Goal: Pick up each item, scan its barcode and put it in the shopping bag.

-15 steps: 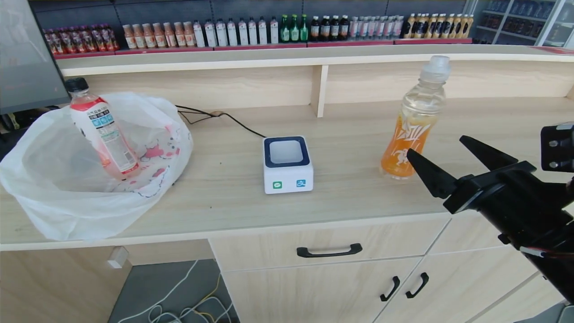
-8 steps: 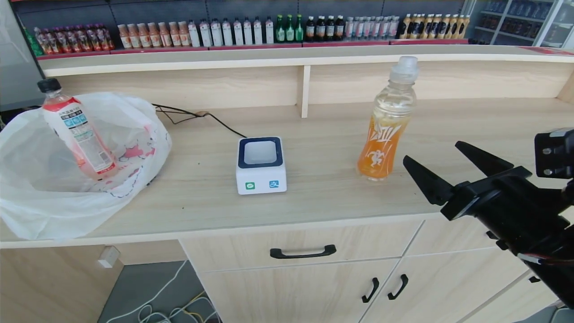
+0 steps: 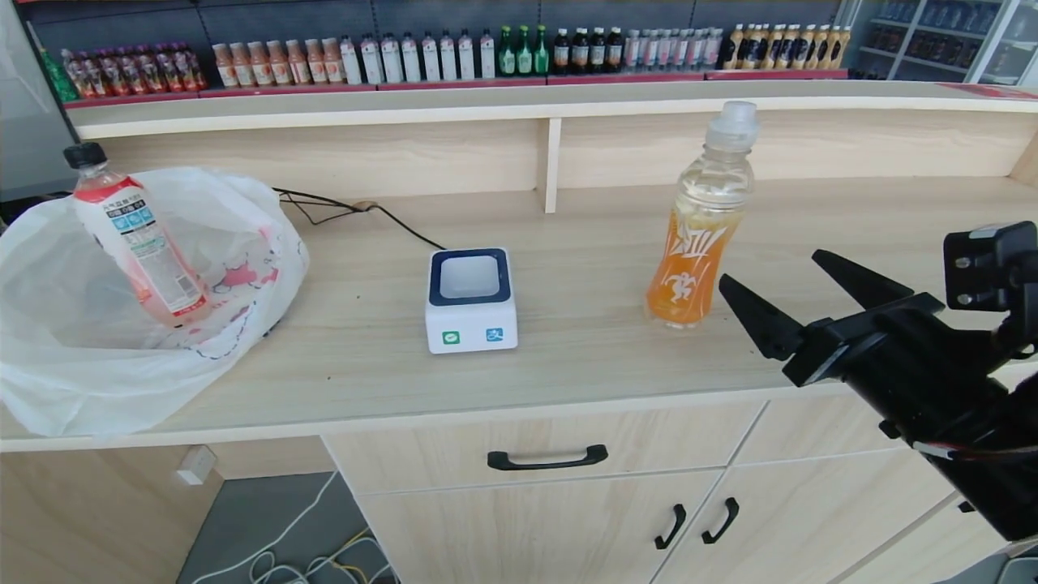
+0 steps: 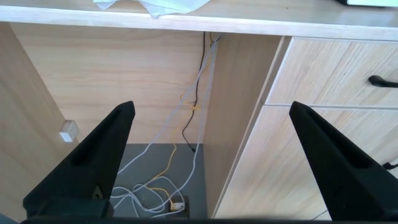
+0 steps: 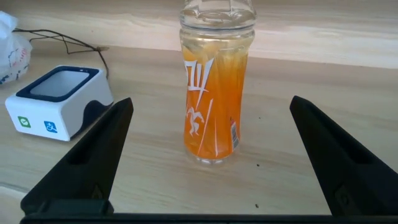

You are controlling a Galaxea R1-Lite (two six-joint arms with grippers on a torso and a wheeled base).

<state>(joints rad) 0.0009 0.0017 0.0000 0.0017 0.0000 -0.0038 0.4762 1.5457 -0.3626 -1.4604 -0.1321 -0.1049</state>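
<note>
Between frames, our right gripper (image 3: 768,266) edges slightly up and left, toward the orange bottle (image 3: 697,243). The larger sideways shift of the scene is camera movement, not object movement. We find its jaws spread wide and empty, with the tips just short of the bottle on its near right side.

The orange bottle stands upright on the counter (image 3: 584,361), right of the scanner (image 3: 471,298), and nothing touches it. Our left gripper (image 4: 211,106), likewise wide open and empty, hangs above counter level, facing the cabinet front.

At far left, the shopping bag (image 3: 251,211) lies open with a pink bottle (image 3: 134,239) leaning inside it. We judge one item bagged. The orange bottle is not yet grasped, scanned or bagged.
</note>
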